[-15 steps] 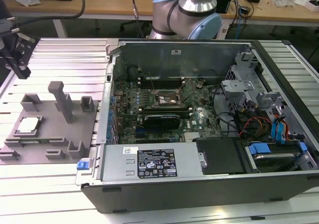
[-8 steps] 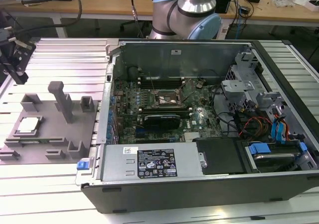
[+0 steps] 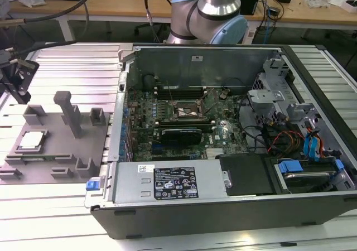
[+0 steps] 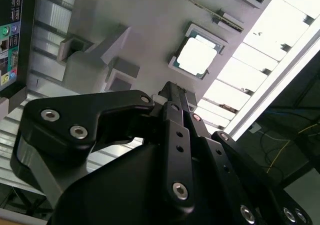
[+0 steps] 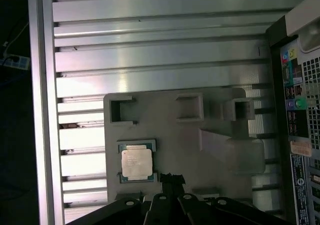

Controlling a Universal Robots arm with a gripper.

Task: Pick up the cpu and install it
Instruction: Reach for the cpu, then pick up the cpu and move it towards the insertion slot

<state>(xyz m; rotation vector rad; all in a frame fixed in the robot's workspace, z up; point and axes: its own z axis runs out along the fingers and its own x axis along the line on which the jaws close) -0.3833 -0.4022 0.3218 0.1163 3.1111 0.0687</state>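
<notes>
Grey plastic fixture at the exterior view's lower left holds the cpu, not yet picked up and well apart from the socket in the open computer case. The end effector hangs above the ribbed aluminium table, with cluttered desks behind. In both wrist views the end effector looks clenched on nothing, near the seated cpu.

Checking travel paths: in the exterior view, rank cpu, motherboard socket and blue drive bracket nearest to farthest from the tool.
1. cpu, on the grey fixture, beside the tool.
2. motherboard socket, mid-case.
3. blue drive bracket, the exterior view's right.
</notes>
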